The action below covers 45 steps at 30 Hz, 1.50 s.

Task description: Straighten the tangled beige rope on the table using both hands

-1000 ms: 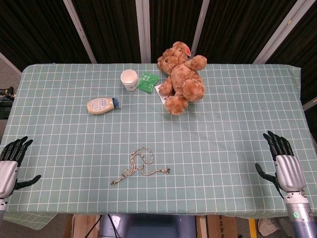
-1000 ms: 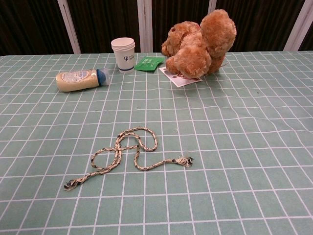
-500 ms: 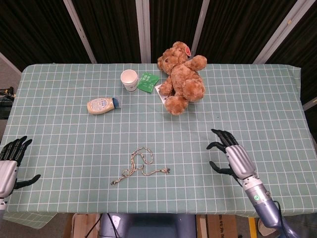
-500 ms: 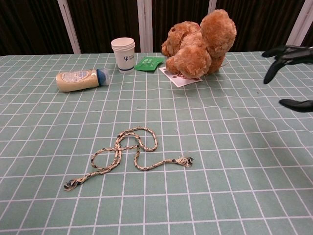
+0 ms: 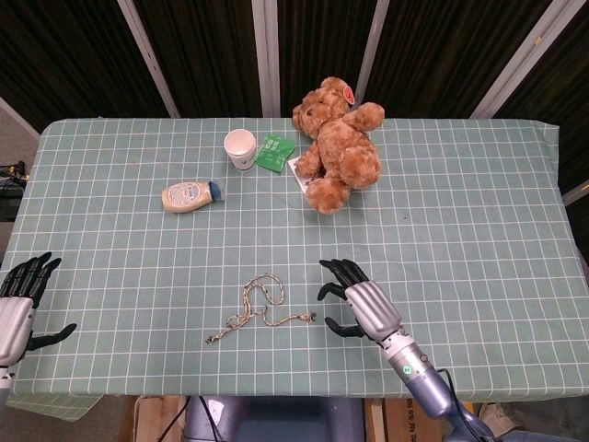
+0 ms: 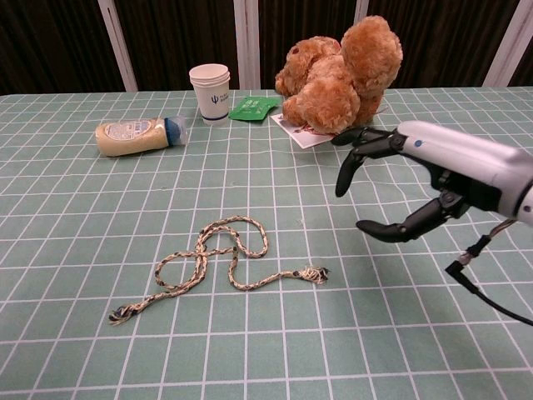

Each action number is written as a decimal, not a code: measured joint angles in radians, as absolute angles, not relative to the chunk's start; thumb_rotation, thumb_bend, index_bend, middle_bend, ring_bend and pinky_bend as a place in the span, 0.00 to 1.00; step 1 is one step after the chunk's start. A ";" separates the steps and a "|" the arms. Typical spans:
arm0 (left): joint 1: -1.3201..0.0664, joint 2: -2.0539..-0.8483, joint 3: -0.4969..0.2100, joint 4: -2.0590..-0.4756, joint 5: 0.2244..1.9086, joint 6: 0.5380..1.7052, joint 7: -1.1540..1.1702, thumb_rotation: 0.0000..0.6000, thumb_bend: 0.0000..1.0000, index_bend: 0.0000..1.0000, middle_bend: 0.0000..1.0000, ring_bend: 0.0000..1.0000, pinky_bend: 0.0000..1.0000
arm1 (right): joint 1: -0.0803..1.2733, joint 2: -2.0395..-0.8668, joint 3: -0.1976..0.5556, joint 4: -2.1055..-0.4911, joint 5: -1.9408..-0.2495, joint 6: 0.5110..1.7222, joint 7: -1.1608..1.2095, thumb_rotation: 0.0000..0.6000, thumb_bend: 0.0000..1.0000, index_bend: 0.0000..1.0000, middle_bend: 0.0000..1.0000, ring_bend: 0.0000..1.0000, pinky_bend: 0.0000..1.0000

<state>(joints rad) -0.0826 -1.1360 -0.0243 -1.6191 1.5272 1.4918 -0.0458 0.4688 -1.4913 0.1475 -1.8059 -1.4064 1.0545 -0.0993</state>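
The beige rope (image 5: 259, 303) (image 6: 218, 261) lies looped and tangled near the table's front middle, with one frayed end at the lower left and the other at the right. My right hand (image 5: 362, 303) (image 6: 404, 182) hovers just right of the rope's right end, fingers spread and holding nothing. My left hand (image 5: 18, 302) stays at the table's left front edge, far from the rope, fingers spread and empty; the chest view does not show it.
A brown teddy bear (image 5: 338, 144) (image 6: 337, 75) sits at the back middle on a white card. Left of it lie a green packet (image 5: 274, 152), a paper cup (image 5: 240, 148) (image 6: 210, 93) and a squeeze bottle (image 5: 190, 195) (image 6: 137, 136) on its side.
My right hand has swept leftward from the table's right front edge to just beside the rope's right end. The left hand and the rope have not moved.
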 measured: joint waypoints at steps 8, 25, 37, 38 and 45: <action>-0.085 -1.136 -0.024 -1.618 1.531 1.491 -0.053 1.00 0.07 0.04 0.00 0.00 0.00 | 0.504 -1.603 0.143 -1.740 -1.348 1.037 -0.176 1.00 0.36 0.45 0.10 0.00 0.00; -0.092 -1.132 -0.026 -1.614 1.522 1.475 -0.079 1.00 0.07 0.04 0.00 0.00 0.00 | 0.544 -1.757 0.143 -1.622 -1.258 1.027 -0.246 1.00 0.36 0.47 0.10 0.00 0.00; -0.094 -1.133 -0.027 -1.615 1.516 1.470 -0.082 1.00 0.07 0.04 0.00 0.00 0.00 | 0.560 -1.829 0.144 -1.550 -1.235 1.030 -0.258 1.00 0.35 0.50 0.11 0.00 0.00; -0.094 -1.133 -0.027 -1.615 1.515 1.469 -0.082 1.00 0.07 0.04 0.00 0.00 0.00 | 0.562 -1.833 0.145 -1.545 -1.233 1.030 -0.258 1.00 0.35 0.50 0.11 0.00 0.00; -0.095 -1.134 -0.028 -1.615 1.513 1.467 -0.084 1.00 0.07 0.04 0.00 0.00 0.00 | 0.568 -1.853 0.148 -1.517 -1.216 1.025 -0.264 1.00 0.35 0.51 0.11 0.00 0.00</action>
<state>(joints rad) -0.0954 -1.1339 -0.0280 -1.6151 1.5127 1.4669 -0.0838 0.5684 -1.8529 0.1476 -1.5171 -1.2157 1.0251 -0.2640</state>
